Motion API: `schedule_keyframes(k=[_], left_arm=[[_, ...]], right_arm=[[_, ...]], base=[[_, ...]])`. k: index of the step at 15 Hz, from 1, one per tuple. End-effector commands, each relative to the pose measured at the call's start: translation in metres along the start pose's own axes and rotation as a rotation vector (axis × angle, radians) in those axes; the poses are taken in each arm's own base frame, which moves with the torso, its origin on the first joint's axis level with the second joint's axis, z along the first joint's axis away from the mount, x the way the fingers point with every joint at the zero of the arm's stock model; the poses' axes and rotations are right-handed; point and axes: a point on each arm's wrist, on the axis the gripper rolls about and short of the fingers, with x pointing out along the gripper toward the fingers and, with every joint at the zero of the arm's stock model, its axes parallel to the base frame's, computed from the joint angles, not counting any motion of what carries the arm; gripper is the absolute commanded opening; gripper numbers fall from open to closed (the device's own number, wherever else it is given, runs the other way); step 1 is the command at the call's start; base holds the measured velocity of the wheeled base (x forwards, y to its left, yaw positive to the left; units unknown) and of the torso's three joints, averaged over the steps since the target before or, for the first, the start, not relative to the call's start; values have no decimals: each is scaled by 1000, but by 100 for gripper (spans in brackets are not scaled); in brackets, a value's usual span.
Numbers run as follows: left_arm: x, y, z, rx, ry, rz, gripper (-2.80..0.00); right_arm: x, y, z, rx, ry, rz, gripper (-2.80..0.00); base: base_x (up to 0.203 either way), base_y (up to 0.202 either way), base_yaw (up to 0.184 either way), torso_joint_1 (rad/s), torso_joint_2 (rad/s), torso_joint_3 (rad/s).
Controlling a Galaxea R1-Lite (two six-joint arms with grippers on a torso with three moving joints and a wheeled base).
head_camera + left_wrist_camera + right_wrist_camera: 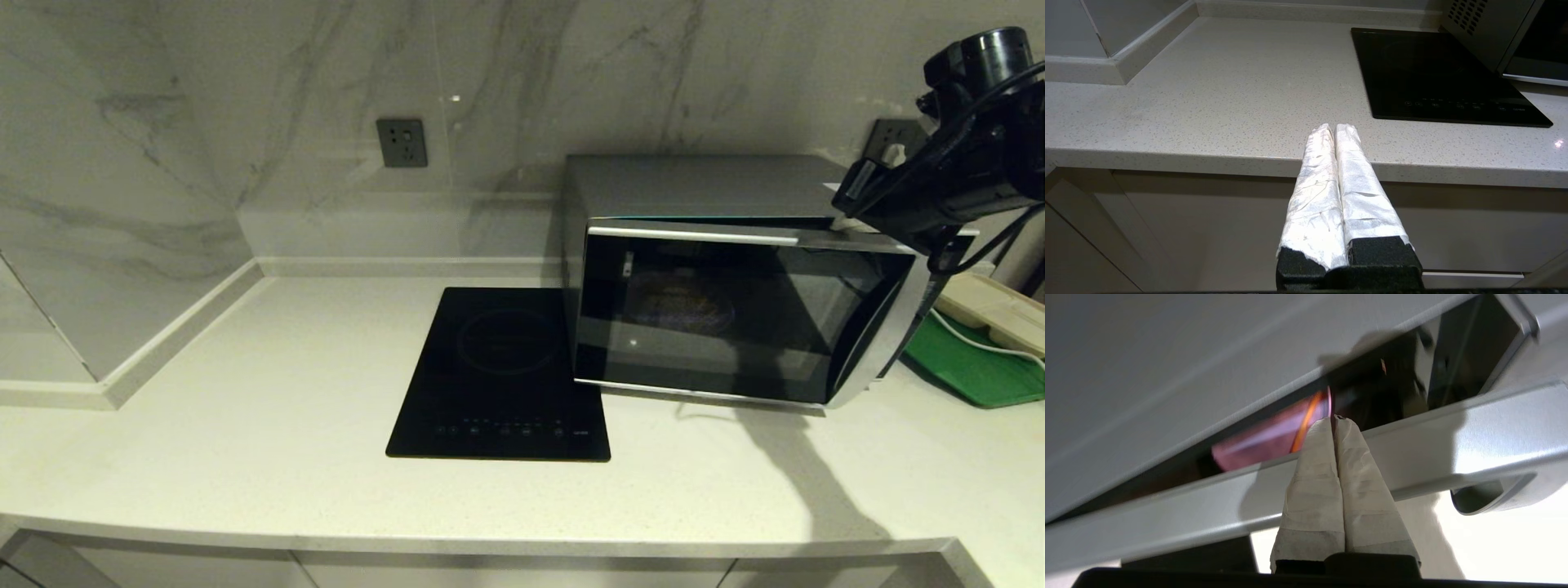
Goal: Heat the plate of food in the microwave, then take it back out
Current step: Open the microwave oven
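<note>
The silver-grey microwave stands at the back right of the counter, its dark glass door swung partly out at the handle side. Through the glass the plate of food shows dimly inside. In the right wrist view the pale lilac plate with an orange fry appears through the gap above the door's top edge. My right gripper is shut and empty, its tips over that edge; my right arm hangs at the door's upper right corner. My left gripper is shut and empty, low before the counter edge.
A flat black cooktop lies left of the microwave. A green board and a beige tray sit to the microwave's right. A wall socket is behind. The pale counter stretches left to a raised ledge.
</note>
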Motion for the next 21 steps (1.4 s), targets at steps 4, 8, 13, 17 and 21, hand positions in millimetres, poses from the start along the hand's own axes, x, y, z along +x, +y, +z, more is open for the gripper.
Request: schedule_keyframes(k=[4,8,13,17,21], left_arm=[[0,0,0,-1,0,1,-280],[0,0,0,-1,0,1,-280],[0,0,0,-1,0,1,-280],[0,0,0,-1,0,1,-280],[0,0,0,-1,0,1,-280]], right_arm=[[-68,-10,-1,3,103,75,-280],[-160,-26,-8,-14,198,306,-280],[-141,-49,-14,54,303,256,-280],[-135,-58,-29,68,368,226,-280],[-104,-72,-55,85,450,186,-280]], base=[[0,0,0,0,0,0],[0,0,0,0,0,0],[0,0,0,0,0,0],[0,0,0,0,0,0],[0,0,0,0,0,0]])
